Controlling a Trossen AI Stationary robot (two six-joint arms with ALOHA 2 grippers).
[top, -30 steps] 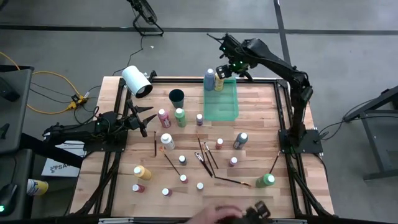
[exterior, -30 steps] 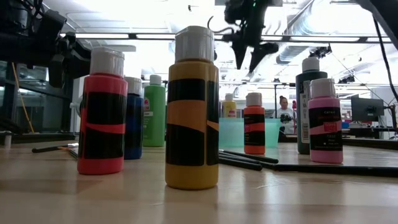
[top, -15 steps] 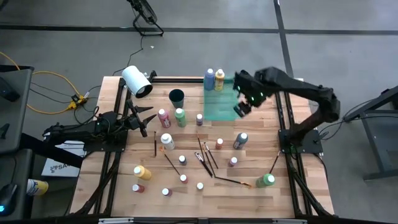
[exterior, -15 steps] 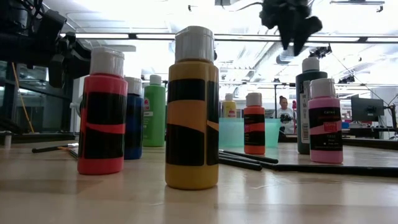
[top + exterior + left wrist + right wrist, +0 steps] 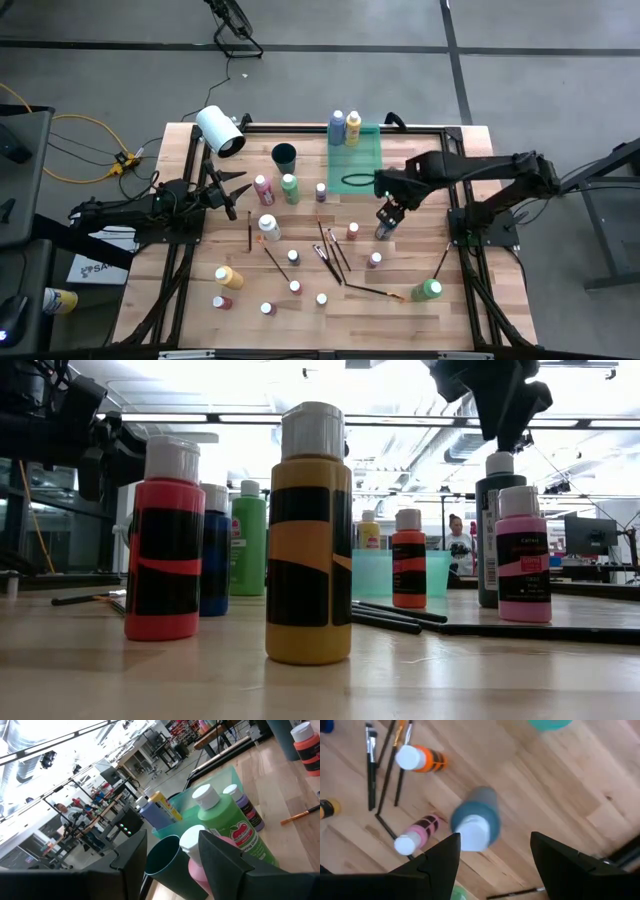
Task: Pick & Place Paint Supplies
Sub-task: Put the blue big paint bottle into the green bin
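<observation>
Many small white-capped paint bottles and thin dark paintbrushes [image 5: 333, 255] lie spread over the wooden table. A blue bottle [image 5: 337, 126] and a yellow bottle [image 5: 353, 129] stand at the far end of the green tray [image 5: 357, 165]. My right gripper [image 5: 389, 210] hangs open, pointing down, just above a grey-teal bottle [image 5: 477, 822] that stands upright on the table right of centre; its fingers touch nothing. My left gripper [image 5: 236, 188] rests open and level at the table's left, facing a pink bottle [image 5: 192, 851] and a green bottle [image 5: 227, 827].
A dark teal cup [image 5: 284, 155] stands at the far end, left of centre, and a large white cylinder is at the far left corner. An orange bottle [image 5: 417, 758] and a pink bottle [image 5: 415, 836] stand close to the grey-teal one. A green bottle [image 5: 428, 290] lies near the right front.
My right gripper has swung from above the tray's far end toward the table's near edge, sinking a little and rolling about its own axis, and now hangs over the grey-teal bottle. A person's hand at the near edge has gone out of view.
</observation>
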